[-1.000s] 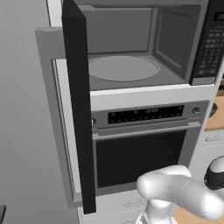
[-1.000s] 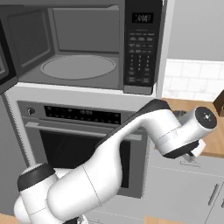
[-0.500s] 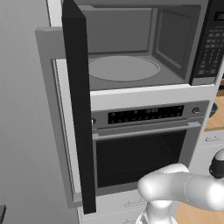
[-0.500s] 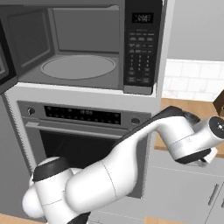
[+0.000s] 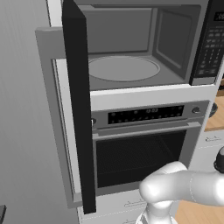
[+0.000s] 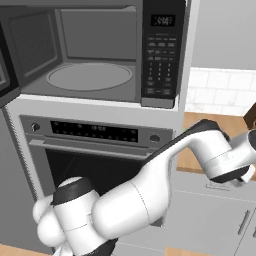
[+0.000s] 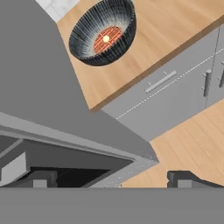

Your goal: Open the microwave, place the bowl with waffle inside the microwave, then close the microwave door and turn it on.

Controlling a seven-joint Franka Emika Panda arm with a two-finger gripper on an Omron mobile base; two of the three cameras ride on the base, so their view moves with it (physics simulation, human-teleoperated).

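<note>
The microwave [image 5: 144, 48] stands open, a boxy cavity of flat grey walls with a pale round turntable [image 5: 124, 68] lying flat on its floor. Its door [image 5: 80, 109] is swung out wide on the left, a tall black slab seen edge-on from the left base view. A glossy black keypad panel [image 6: 162, 55] runs down the right side, rows of small white-marked buttons under a little display. Below sits the oven [image 6: 90, 150], brushed grey with a dark glass front, a horizontal bar handle and round knobs at the ends of its control strip.

The bowl [image 7: 103, 33] rests on the wooden counter [image 7: 175, 26] to the right of the oven, well apart from the microwave. It is small, round and deep, dark blue-grey with fine ribbed lines running from rim to base. Inside lies a reddish-brown waffle [image 7: 107, 39], grid-patterned, with a pale dab at its centre.

The gripper [image 7: 111, 179] has its two dark tips spread wide, holding nothing, hanging near the grey cabinet front with slim bar pulls, above a plank floor.
</note>
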